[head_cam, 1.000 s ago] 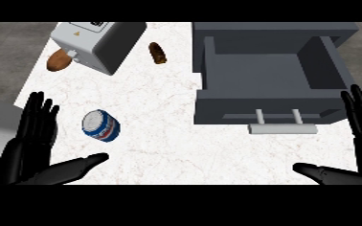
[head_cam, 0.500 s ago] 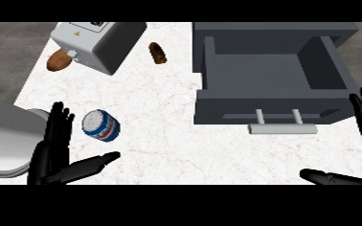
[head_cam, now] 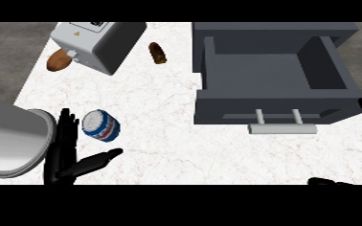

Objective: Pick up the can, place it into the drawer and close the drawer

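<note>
reaching in from the lower left, the black left hand [head_cam: 62,158] is spread open, fingers straight and thumb angled out to the right, holding nothing. the blue and white cylindrical can with a red stripe [head_cam: 100,126] stands upright just past the thumb and right beside the fingertips; whether a finger touches it cannot be told. the can sits on the white marbled counter top [head_cam: 163,139], not yet lifted.

the main risk from here, as a guess, is the can tipping over. standing upright, a nudge from the straight fingers before the thumb closes around it could tip it over or push it away from the hand, further up the counter or off to the right. a grasp closing on the rounded side rather than across the body might also squeeze it out.

the open dark grey drawer [head_cam: 272,84], with its pale bar handle [head_cam: 281,127], is well to the right of the hand, so the carry crosses much of the counter, and the can has to clear the drawer's front wall or it may knock against it.

the white boxy appliance [head_cam: 96,43] and the two brown food items [head_cam: 157,52] are beyond the can, away from the hand, and look out of the path. of the right hand [head_cam: 331,182] only a dark tip shows at the lower right, and i cannot tell how it is set.
</note>
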Robot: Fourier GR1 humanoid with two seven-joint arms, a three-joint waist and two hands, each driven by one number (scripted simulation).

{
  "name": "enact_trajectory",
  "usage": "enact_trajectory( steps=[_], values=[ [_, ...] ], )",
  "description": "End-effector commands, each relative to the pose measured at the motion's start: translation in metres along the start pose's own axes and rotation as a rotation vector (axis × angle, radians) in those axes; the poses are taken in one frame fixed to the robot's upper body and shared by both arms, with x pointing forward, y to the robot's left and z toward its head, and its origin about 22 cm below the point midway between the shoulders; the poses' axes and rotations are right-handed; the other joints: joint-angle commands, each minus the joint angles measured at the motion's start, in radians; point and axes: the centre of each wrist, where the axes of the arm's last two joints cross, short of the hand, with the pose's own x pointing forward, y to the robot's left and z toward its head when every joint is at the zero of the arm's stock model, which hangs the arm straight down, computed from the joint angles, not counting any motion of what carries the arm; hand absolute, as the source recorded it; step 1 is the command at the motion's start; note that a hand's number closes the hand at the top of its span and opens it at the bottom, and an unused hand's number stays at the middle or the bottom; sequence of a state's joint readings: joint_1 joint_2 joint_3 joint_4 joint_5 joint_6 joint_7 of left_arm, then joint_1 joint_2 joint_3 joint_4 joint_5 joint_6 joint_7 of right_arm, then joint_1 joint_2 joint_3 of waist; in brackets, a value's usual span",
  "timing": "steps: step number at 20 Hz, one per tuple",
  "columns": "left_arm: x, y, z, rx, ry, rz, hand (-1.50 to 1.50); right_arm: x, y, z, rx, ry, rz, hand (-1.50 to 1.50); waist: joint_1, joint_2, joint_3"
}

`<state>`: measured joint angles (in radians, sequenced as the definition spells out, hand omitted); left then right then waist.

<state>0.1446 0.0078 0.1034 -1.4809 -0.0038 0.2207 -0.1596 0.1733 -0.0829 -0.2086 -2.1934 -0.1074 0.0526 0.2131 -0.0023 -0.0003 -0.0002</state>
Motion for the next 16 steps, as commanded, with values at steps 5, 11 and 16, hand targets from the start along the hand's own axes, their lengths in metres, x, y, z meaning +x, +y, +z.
enact_trajectory(
  steps=[5,11,16],
  values=[
    [-0.033,0.008,-0.011,0.011,0.039,0.016,-1.50,-0.008,-0.027,0.002,-0.005,-0.022,-0.012,-1.50,-0.001,0.000,0.000],
    [-0.059,0.010,-0.018,0.039,0.061,0.023,-1.50,0.023,-0.018,-0.015,0.000,-0.008,0.012,-1.50,0.001,0.000,0.000],
    [-0.071,0.012,-0.034,0.053,0.064,0.026,-1.50,0.014,-0.005,-0.005,-0.001,-0.003,0.002,-1.50,0.000,0.000,0.000]
  ],
)
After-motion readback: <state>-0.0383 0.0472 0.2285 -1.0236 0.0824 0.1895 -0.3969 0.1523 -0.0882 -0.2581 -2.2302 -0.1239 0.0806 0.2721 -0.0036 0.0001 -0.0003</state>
